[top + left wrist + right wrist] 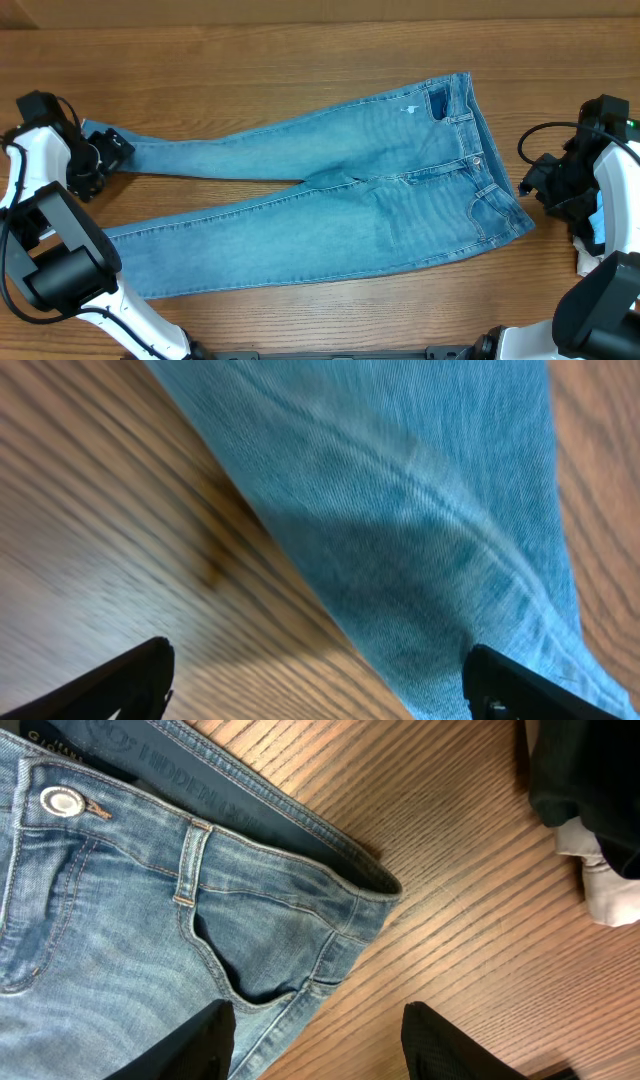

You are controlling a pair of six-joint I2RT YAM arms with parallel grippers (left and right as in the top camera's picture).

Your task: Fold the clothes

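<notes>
while each arm crouches by the jeans (380, 200), left fingers (120, 685) and right fingers (195, 1050) gape (both empty).

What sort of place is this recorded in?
Likely a robotics lab bench, not a home: a wooden table, a left arm and right arm at its ends, jeans spread flat between them.

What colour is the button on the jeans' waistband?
Silver metal button on light blue jeans; clearest in the right wrist view.
</notes>
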